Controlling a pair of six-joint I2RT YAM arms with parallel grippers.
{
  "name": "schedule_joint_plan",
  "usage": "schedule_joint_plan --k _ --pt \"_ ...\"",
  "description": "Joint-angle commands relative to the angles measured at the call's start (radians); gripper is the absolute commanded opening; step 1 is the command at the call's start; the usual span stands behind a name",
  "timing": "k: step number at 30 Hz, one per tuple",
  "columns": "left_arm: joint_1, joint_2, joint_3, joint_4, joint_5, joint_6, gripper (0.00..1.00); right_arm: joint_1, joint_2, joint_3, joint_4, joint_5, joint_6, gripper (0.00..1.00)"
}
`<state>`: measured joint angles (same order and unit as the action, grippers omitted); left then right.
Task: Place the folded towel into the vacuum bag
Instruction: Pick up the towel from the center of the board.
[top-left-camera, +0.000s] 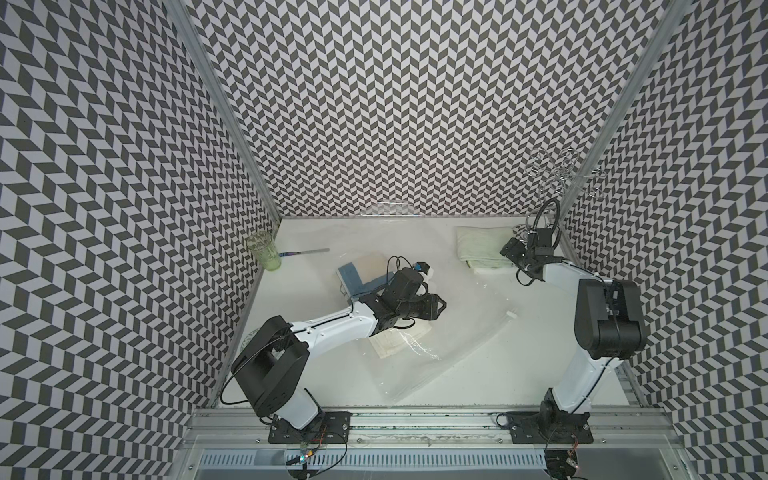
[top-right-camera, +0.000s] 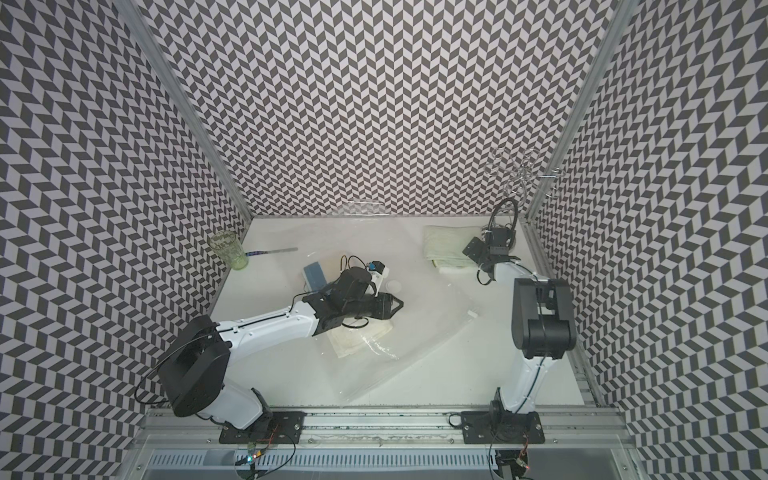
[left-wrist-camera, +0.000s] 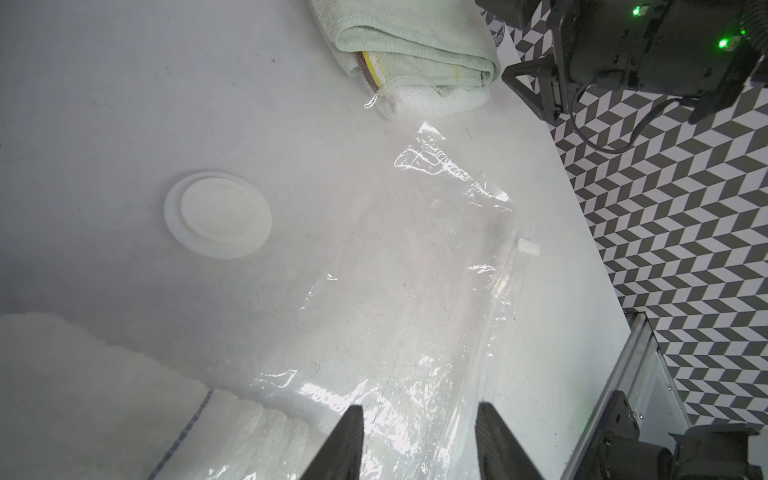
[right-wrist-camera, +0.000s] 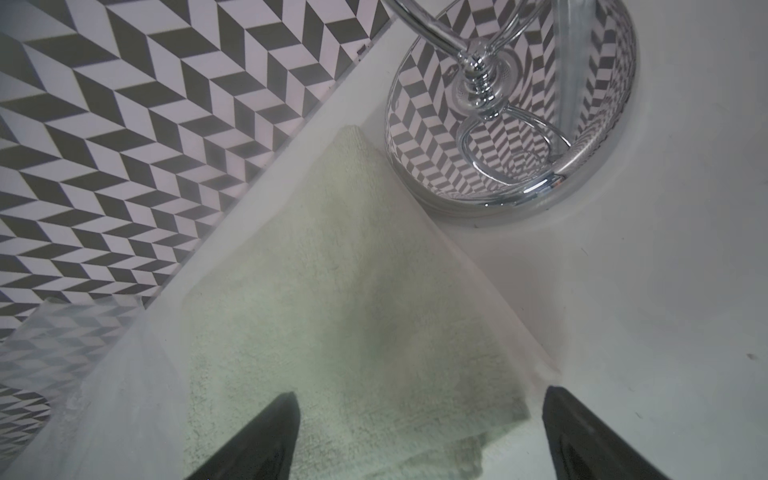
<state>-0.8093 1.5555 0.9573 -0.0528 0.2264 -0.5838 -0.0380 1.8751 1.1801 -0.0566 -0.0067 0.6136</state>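
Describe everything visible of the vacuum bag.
The vacuum bag is a large sheet of clear, glossy plastic, wrinkled and glinting. It lies mostly flat and askew across the middle of the white table. It carries a round white valve and a small white clip on its strip edge. A white folded towel shows through its film; inside or beneath, I cannot tell. The left gripper hangs over it, fingers apart; contact is unclear.

The vacuum bag (top-left-camera: 457, 328) lay slantwise across the middle of the worktop (top-left-camera: 540, 365). The folded towel (top-left-camera: 478, 247) sat near the rear right corner, with a wire stand (top-left-camera: 557, 174) in that corner behind it. A cup (top-left-camera: 262, 251) stood at the left edge, and a towel stack (top-left-camera: 357, 270) lay to its right.
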Motion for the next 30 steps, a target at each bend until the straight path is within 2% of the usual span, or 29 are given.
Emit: schedule_joint_plan --k 1,9,11,14,18,20,24,30 --pt "0.001 -0.029 -0.009 0.020 0.013 0.019 0.47 -0.007 0.041 0.035 0.043 -0.035 0.018 0.88" --pt "0.001 -0.033 -0.011 0.019 0.017 0.021 0.47 -0.008 0.090 0.067 0.022 -0.061 0.028 0.86" --pt "0.001 -0.029 -0.008 0.020 0.021 0.022 0.47 -0.008 0.108 0.078 0.015 -0.076 0.030 0.80" --pt "0.000 -0.032 -0.008 0.018 0.021 0.024 0.47 -0.009 0.113 0.081 0.006 -0.094 0.024 0.64" --pt "0.008 -0.040 -0.021 0.018 0.019 0.024 0.47 -0.008 0.065 0.080 0.001 -0.103 0.003 0.31" --pt "0.023 -0.050 -0.024 0.009 0.019 0.023 0.47 -0.005 0.026 0.085 -0.021 -0.088 -0.009 0.21" --pt "0.055 -0.088 -0.037 -0.001 0.010 0.027 0.48 0.000 -0.076 0.058 -0.012 -0.112 -0.005 0.15" --pt "0.068 -0.099 -0.040 -0.019 0.008 0.024 0.48 0.006 -0.153 0.037 0.004 -0.240 0.036 0.12"
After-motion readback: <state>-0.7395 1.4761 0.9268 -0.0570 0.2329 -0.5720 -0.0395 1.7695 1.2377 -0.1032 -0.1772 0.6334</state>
